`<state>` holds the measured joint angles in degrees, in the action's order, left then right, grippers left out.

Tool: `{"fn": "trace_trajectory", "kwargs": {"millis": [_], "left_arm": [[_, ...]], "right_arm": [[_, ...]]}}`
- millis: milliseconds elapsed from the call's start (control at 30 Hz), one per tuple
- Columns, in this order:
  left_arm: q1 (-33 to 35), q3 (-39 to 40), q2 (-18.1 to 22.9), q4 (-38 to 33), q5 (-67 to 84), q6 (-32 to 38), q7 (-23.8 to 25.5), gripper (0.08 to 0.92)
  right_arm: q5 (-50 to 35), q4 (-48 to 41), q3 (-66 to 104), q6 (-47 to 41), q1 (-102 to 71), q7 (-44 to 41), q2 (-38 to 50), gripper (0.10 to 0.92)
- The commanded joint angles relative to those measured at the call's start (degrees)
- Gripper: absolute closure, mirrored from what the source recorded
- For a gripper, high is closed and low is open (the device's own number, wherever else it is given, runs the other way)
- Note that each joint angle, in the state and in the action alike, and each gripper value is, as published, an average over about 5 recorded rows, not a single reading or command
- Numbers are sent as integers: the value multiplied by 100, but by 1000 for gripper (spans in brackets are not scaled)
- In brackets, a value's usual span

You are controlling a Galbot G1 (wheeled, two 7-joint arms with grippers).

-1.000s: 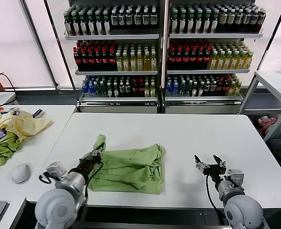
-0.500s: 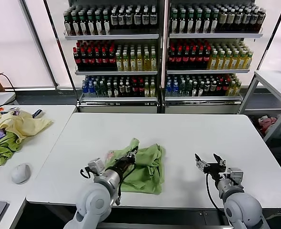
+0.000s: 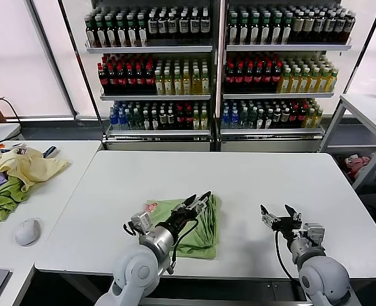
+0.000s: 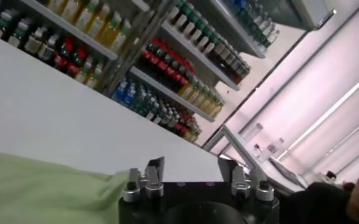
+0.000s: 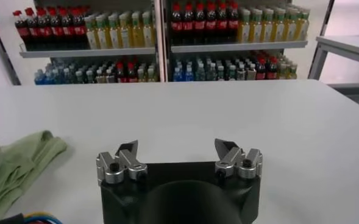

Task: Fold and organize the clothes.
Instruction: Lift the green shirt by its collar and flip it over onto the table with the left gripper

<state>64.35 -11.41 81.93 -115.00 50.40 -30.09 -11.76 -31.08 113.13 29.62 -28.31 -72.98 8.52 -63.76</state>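
Observation:
The light green polo shirt [image 3: 204, 233] lies folded into a narrow bundle on the white table [image 3: 271, 172], near the front edge. A bit of pink-red print [image 3: 151, 207] shows at its left corner. My left gripper [image 3: 199, 197] hovers well above the shirt's top right part, open, with nothing between its fingers. In the left wrist view the gripper [image 4: 191, 165] stands wide with green cloth [image 4: 45, 192] off to one side. My right gripper [image 3: 277, 213] rests open and empty to the right of the shirt, which shows as a green edge [image 5: 14, 164] in the right wrist view.
A side table on the left carries a pale yellow garment [image 3: 28, 166], a darker olive-green cloth [image 3: 0, 199] and a white rounded object [image 3: 27, 231]. Shelves of bottles [image 3: 220, 64] stand behind the table. Another table edge [image 3: 366, 105] is at the far right.
My left gripper carried the shirt's left side across to the right, folding it over, then opened and let go. The shirt is now narrower. The right arm stayed still.

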Motion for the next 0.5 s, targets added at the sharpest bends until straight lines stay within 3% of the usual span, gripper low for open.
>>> {"fn": "trace_trajectory", "kwargs": {"millis": [33, 200, 500], "left_arm": [[675, -772, -470, 18, -2463, 752, 30, 277], [1041, -1026, -754, 441, -3453, 796, -276, 185], [949, -793, -568, 1054, -3883, 481, -576, 177]], "right_arm": [[-17, 21, -3, 24, 14, -6, 18, 203], [-1, -20, -60, 25, 68, -2, -22, 203], [29, 1, -66, 18, 57, 7, -62, 203]]}}
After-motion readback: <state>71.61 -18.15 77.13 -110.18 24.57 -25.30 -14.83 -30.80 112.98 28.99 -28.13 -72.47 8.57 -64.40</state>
